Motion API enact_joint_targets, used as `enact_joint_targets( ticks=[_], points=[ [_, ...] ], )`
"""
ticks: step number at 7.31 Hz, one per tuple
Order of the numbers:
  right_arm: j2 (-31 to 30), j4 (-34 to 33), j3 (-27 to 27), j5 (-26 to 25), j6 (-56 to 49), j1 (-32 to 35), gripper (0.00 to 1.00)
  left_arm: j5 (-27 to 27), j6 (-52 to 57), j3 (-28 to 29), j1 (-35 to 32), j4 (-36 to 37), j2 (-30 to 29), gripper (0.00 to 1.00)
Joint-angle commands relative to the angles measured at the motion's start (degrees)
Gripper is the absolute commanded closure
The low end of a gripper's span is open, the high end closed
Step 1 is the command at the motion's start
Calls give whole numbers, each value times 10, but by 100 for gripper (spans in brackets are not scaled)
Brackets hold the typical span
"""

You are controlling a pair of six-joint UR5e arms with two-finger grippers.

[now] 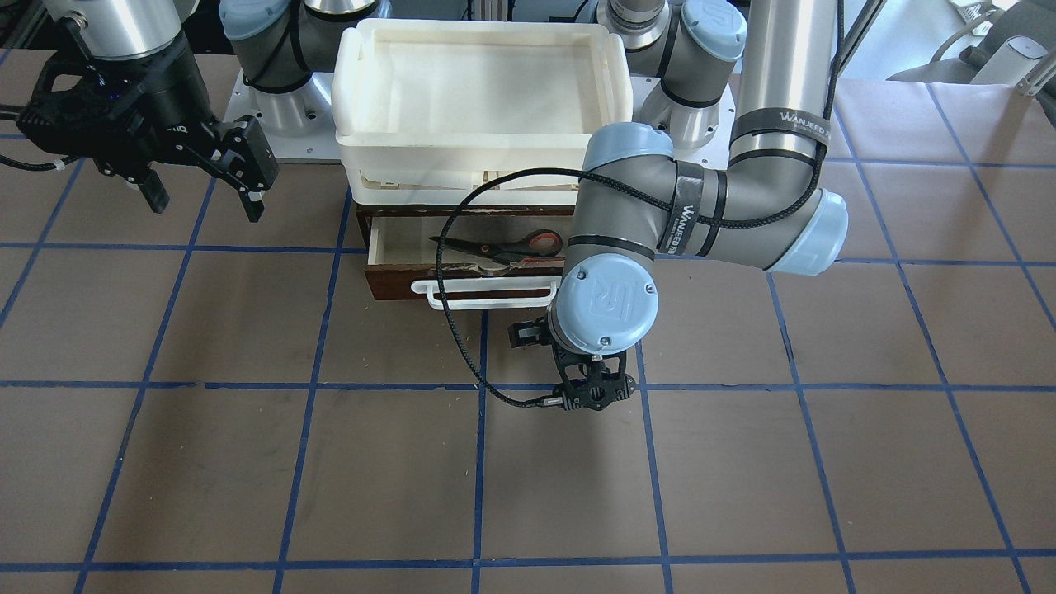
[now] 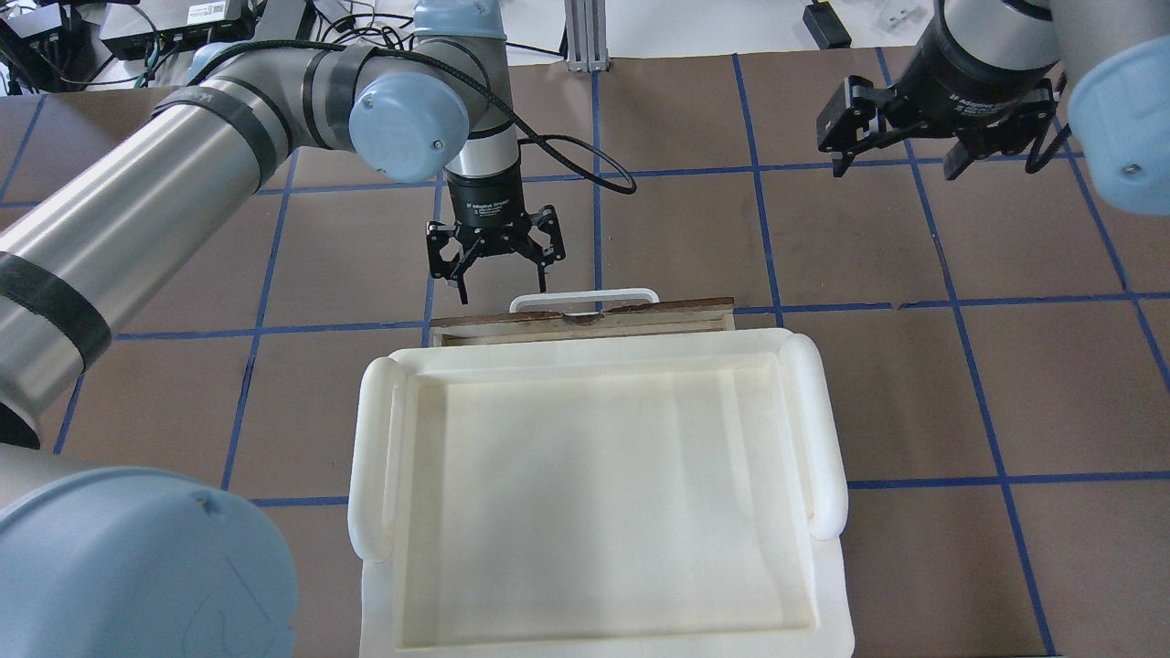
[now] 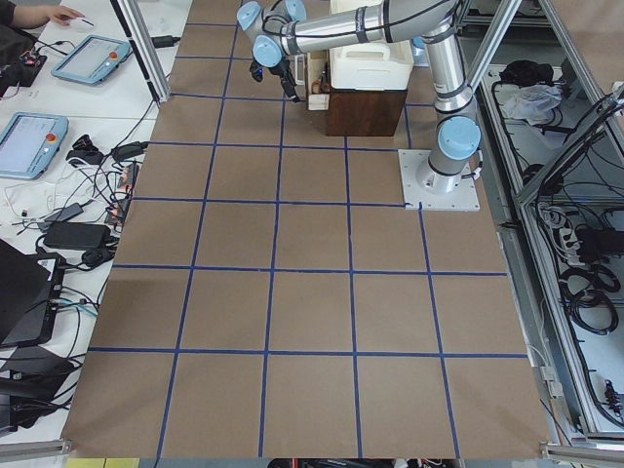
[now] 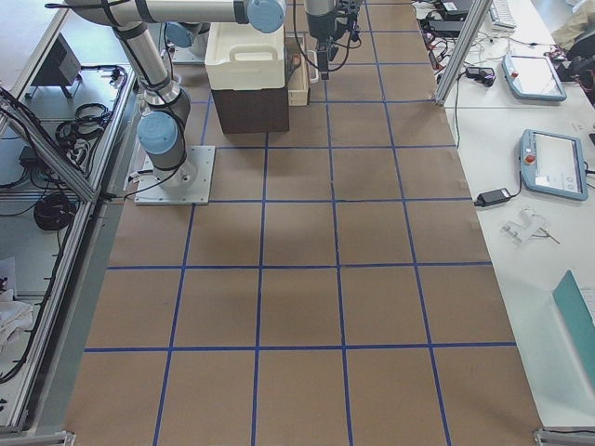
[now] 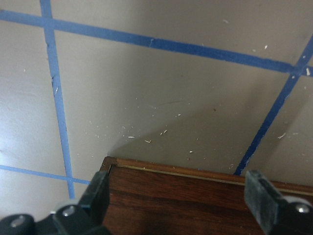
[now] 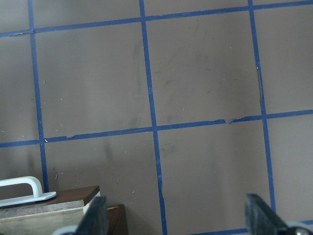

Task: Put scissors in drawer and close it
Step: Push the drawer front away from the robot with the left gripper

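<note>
Now: scissors (image 1: pixel 503 246) inside pulled-out drawer (image 1: pixel 396 282), mid-frame; left gripper (image 2: pixel 503 285) near handle (image 2: pixel 585 296), spread wide, empty; right gripper (image 2: pixel 894 164) upper left, likewise.

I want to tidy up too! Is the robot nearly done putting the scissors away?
Nearly. Done: the scissors lie inside the drawer. In hand: the left gripper hangs open and empty in front of the white handle. Left: the drawer stands open and needs pushing shut. The right gripper is aside, open.

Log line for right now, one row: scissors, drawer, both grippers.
scissors: inside drawer | drawer: open, not yet closed | left gripper: open, empty, by handle | right gripper: open, empty, off to side
</note>
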Motion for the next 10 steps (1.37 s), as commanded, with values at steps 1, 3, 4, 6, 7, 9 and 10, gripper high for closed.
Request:
enact_joint_targets(
  ticks=[1,3,4,6,7,9,10],
  points=[
    [0,0,0,0,0,0,0,-5,-1,8,-2,-3,11,0],
    [0,0,0,0,0,0,0,-7,-8,-1,-8,-16,13,0],
    [0,0,0,0,0,0,0,-22,-11,-2,-10,-28,10,0],
    [0,0,1,1,0,0,0,-23,-21,-9,-11,-40,11,0],
    [0,0,1,1,0,0,0,-21,-24,-11,-11,-55,14,0],
    [0,0,1,1,0,0,0,-19,-28,-13,-11,-81,16,0],
    [0,0,1,1,0,0,0,-19,-28,-14,-11,-94,17,0]
  ],
)
